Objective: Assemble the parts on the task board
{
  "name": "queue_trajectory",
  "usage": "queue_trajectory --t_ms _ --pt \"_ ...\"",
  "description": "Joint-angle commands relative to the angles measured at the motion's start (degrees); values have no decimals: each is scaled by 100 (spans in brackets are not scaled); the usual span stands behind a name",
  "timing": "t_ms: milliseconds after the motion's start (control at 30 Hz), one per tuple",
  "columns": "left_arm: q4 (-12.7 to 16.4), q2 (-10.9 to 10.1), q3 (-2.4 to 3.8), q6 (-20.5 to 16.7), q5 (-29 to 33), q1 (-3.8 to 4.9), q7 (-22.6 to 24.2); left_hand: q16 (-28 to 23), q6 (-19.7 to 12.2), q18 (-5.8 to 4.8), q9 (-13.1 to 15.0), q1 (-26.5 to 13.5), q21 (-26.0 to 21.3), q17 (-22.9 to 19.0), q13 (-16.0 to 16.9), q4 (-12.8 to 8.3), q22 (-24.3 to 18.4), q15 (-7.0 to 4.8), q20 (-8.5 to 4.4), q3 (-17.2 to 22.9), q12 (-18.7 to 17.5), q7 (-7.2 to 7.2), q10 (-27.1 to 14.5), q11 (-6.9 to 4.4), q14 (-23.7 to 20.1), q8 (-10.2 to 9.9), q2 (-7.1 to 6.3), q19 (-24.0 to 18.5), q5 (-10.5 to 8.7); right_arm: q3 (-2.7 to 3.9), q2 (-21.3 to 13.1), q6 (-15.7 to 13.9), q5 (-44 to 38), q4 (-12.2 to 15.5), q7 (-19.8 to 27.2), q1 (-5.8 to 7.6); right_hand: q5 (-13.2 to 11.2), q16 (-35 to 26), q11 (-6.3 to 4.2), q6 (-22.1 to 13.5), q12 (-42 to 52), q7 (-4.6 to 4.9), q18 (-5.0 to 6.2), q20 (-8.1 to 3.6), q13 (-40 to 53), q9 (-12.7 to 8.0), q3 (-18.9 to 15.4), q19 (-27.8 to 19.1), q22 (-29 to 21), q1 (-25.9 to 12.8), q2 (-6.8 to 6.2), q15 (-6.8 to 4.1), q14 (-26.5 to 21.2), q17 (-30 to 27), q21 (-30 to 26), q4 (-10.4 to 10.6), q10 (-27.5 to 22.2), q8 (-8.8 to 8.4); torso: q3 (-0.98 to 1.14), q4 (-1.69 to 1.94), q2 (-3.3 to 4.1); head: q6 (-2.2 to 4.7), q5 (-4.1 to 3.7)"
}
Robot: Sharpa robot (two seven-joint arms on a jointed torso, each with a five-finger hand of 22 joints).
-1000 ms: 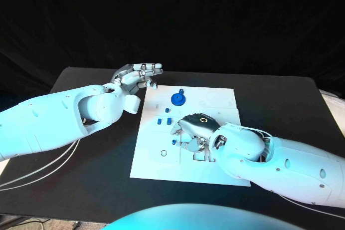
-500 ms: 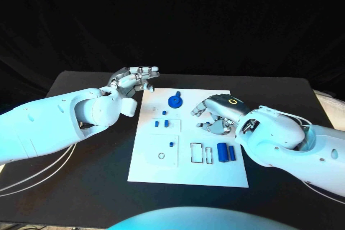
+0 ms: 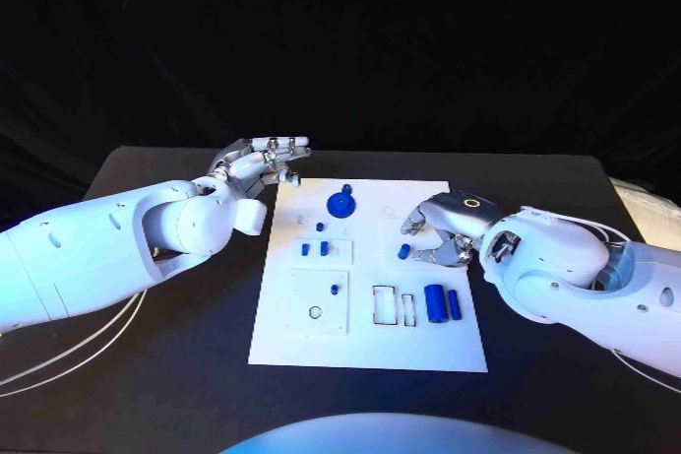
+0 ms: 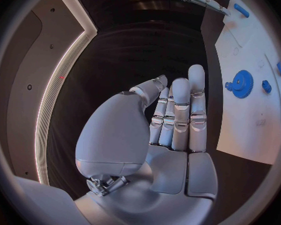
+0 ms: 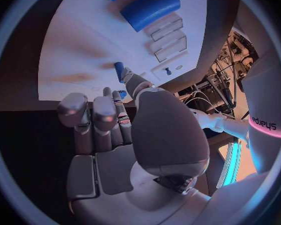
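Observation:
The white task board (image 3: 372, 336) lies in the middle of the black table. A blue gear (image 3: 342, 200) stands near its far edge, also seen in the left wrist view (image 4: 242, 83). Small blue pegs (image 3: 318, 247) sit left of centre, and two blue cylinders (image 3: 443, 303) lie at the right. My right hand (image 3: 443, 227) hovers over the board's right side and pinches a small blue peg (image 3: 403, 249) between thumb and finger; the peg (image 5: 118, 70) pokes out past the thumb tip. My left hand (image 3: 263, 162) is raised at the board's far left corner, fingers straight, holding nothing (image 4: 175, 120).
Rectangular slots (image 3: 394, 304) are cut into the board beside the cylinders, and a square inset (image 3: 318, 301) with one small peg (image 3: 335, 289) lies to their left. Bare black table surrounds the board on all sides.
My right hand has drawn back from the board's middle to its right side, now with a small blue peg in its fingers, uncovering the slots and cylinders. The left hand has barely moved.

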Motion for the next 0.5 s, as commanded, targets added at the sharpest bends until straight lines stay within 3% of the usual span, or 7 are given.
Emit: queue_trajectory --t_ms 33,267,500 --pt "1 5 3 128 -19 2 17 -2 -42 52 -6 25 -33 -3 -6 -8 -9 15 -3 -29 21 2 -33 -13 -42 -18 28 -44 -12 -10 29 357 -77 -23 -6 -26 -10 -35 4 45 41 -27 -3 -28 11 6 -47 6 3 63 31 -44 61 -10 -26 2 60 3 -6 2 4 -11 11" --pt "1 -1 3 133 -20 1 14 -2 -42 52 -6 25 -33 -3 -6 -8 -9 15 -3 -29 21 2 -33 -13 -42 -18 28 -44 -12 -24 108 367 -4 -50 98 -64 7 -44 -8 194 165 -17 -7 -36 12 19 5 30 11 132 147 -53 68 -12 -27 29 294 27 -7 -3 6 -20 25" --pt "0 0 3 156 -33 1 -15 -2 -42 52 -6 25 -33 -3 -6 -8 -9 15 -3 -29 21 2 -33 -13 -42 -18 28 -44 -12 -38 222 151 44 -113 250 -93 16 -19 -41 426 215 -38 -18 -26 0 36 255 73 56 201 336 -36 83 18 -1 62 636 56 -3 6 3 -24 33"
